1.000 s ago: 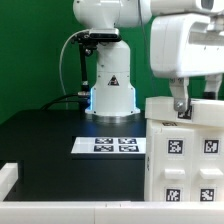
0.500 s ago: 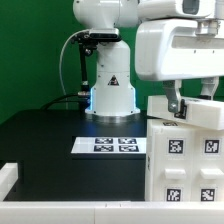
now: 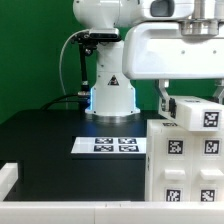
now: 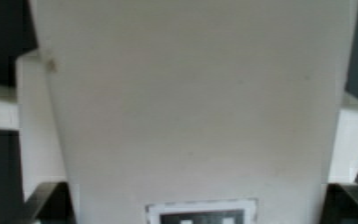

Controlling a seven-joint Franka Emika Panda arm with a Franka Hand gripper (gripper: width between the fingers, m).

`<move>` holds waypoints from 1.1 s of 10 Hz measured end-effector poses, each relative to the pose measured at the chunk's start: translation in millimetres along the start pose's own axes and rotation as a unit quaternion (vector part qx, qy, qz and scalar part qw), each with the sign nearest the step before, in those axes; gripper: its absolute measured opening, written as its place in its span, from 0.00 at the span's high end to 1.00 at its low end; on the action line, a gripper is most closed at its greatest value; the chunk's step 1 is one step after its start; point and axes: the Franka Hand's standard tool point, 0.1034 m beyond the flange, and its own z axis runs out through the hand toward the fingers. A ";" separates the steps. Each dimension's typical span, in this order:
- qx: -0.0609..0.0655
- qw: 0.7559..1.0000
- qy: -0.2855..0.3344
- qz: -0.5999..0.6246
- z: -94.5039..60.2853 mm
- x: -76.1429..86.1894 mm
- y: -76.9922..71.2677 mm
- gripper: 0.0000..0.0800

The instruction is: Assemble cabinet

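The cabinet (image 3: 186, 165), a large white body with several square tags on its near face, stands at the exterior view's right. My gripper (image 3: 185, 108) is right above its top and is shut on a separate white tagged part (image 3: 197, 113), held tilted just over the body. One dark finger (image 3: 163, 103) shows at the part's left side. In the wrist view the white part (image 4: 185, 110) fills the frame between my two dark fingertips (image 4: 44, 205), with a tag at its end; the gripper (image 4: 194, 208) spans its width.
The marker board (image 3: 110, 145) lies flat on the black table (image 3: 45, 140), left of the cabinet. The arm's white base (image 3: 110, 85) stands behind it. A white rail (image 3: 60, 211) runs along the front edge, with a white corner piece (image 3: 8, 176) at the left.
My gripper has turned almost in place. The white tagged part has turned with it and now sits tilted.
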 end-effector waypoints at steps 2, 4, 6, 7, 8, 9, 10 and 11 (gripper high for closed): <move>0.005 0.998 0.001 0.059 -0.3 3.2 2.6 0.30; 0.006 0.993 0.000 0.117 0.3 2.7 1.4 0.30; 0.005 0.966 -0.002 0.258 0.6 0.4 -1.8 0.30; 0.005 0.943 -0.001 0.333 0.6 -0.1 -3.2 0.30; 0.012 0.914 0.000 0.406 1.3 0.7 -1.2 0.30; 0.013 0.904 -0.001 0.428 1.2 1.2 -1.5 0.30; 0.014 0.890 -0.001 0.456 1.1 1.4 -2.0 0.30; 0.017 0.875 -0.003 0.484 1.0 1.6 -2.3 0.30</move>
